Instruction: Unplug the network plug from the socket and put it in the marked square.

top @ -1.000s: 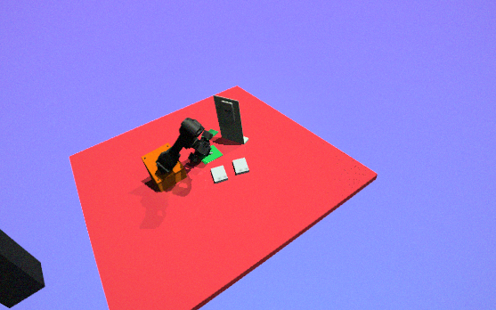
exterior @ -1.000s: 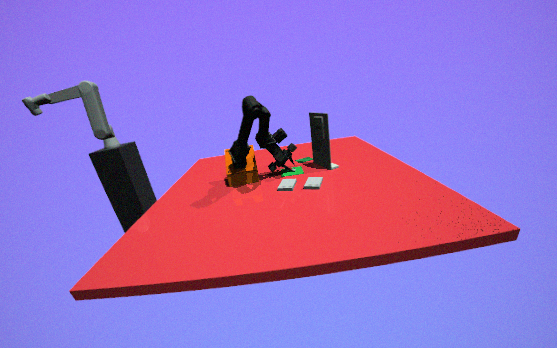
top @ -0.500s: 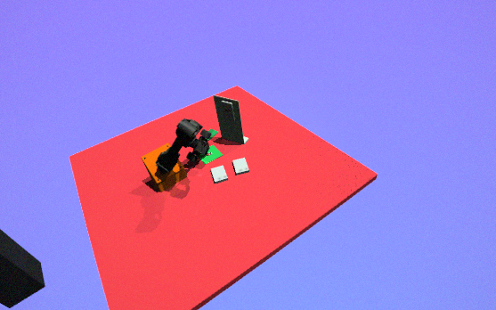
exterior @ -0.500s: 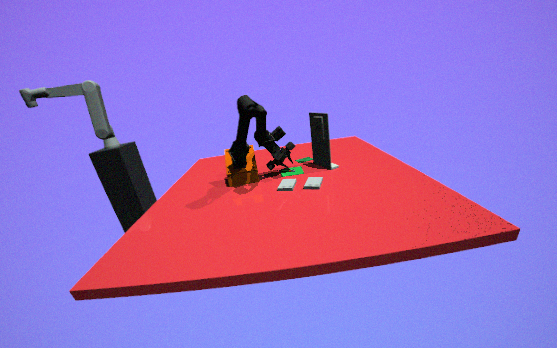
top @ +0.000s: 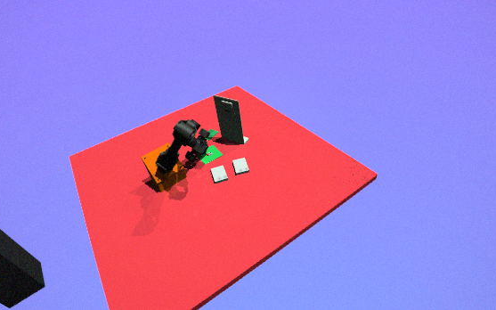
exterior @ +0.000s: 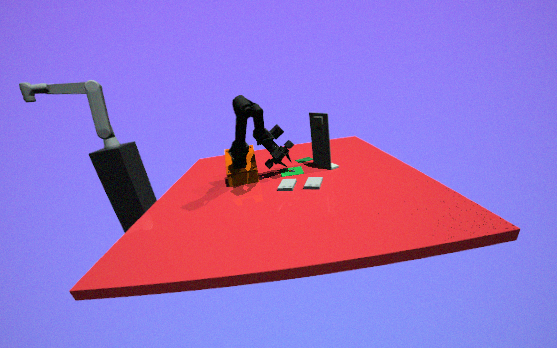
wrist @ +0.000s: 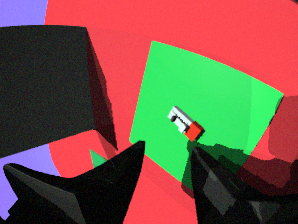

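The plug [wrist: 185, 124] [top: 209, 153], clear and white with a red end, lies on the green marked square [wrist: 215, 90] [top: 215, 157] [exterior: 296, 172], inside its edges. My gripper [wrist: 168, 149] [exterior: 287, 163] is partly open with nothing between its fingertips. In the wrist view the right fingertip is close to the plug's red end; whether they touch is hard to tell. The dark upright panel [top: 229, 120] [exterior: 320, 145] [wrist: 45, 80] stands beyond the square, with a pale outline near its top. The socket is too small to make out.
Two white boxes [top: 219, 174] [top: 240, 166] [exterior: 286, 184] [exterior: 313, 183] lie beside the square. A smaller green patch [top: 213, 133] [exterior: 305, 160] is near the panel's foot. A grey arm [exterior: 100, 110] stands on a black pedestal [exterior: 126, 185] beyond the table's edge.
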`<act>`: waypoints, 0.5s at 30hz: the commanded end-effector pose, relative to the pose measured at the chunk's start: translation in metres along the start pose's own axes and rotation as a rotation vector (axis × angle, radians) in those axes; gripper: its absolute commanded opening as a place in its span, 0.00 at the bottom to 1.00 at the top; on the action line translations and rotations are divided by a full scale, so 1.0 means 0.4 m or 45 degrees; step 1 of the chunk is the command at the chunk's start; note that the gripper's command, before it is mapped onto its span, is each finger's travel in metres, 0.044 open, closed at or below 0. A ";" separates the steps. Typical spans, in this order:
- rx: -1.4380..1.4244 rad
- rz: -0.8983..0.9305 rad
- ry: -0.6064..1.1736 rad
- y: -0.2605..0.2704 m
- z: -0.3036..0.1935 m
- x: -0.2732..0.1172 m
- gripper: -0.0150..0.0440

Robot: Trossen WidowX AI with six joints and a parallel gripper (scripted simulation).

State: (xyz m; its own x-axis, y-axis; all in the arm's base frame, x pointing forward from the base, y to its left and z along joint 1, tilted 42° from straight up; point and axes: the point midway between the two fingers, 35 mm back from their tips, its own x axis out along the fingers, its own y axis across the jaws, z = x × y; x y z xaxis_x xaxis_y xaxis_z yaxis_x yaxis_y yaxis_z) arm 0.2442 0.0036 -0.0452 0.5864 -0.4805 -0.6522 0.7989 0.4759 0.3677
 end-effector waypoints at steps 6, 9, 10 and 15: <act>0.013 0.005 -0.004 0.020 -0.001 -0.017 0.52; 0.014 0.004 -0.003 0.025 -0.002 -0.022 0.52; 0.014 0.004 -0.003 0.027 -0.003 -0.024 0.52; 0.014 0.003 -0.001 0.035 -0.005 -0.033 0.52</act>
State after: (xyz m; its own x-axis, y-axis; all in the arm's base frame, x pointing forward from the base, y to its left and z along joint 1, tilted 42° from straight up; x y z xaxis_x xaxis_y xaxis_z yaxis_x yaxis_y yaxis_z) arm 0.2456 0.0152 -0.0375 0.5833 -0.4781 -0.6566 0.8009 0.4732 0.3669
